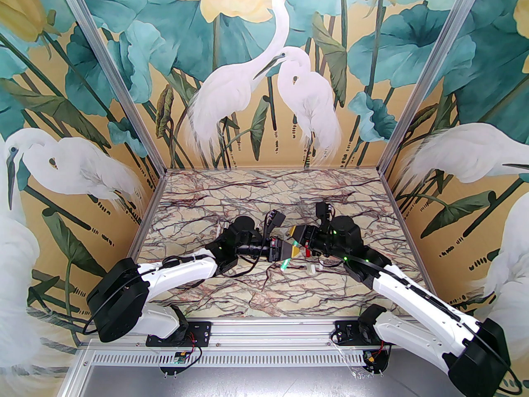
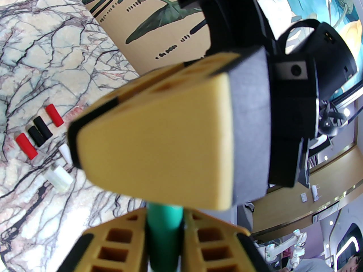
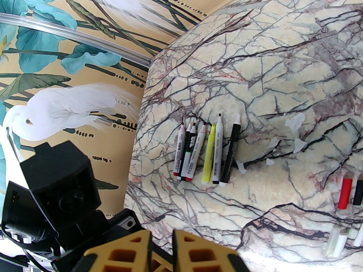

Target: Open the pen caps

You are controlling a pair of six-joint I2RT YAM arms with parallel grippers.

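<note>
My left gripper is shut on a green pen, whose barrel runs up between its yellow fingers. Right over that pen hangs my right gripper, shut; what its jaws press on is hidden. From above, the left gripper and right gripper meet at mid-table, and the green pen pokes out toward the near edge. Loose pen caps lie in a row: red, black, black, red and a white one. Several uncapped pens lie side by side.
A translucent stub lies beside the caps, and pale scraps are scattered to the right of the pen row. In the right wrist view, a red cap and white pieces sit at the right edge. Painted walls close in the marble table.
</note>
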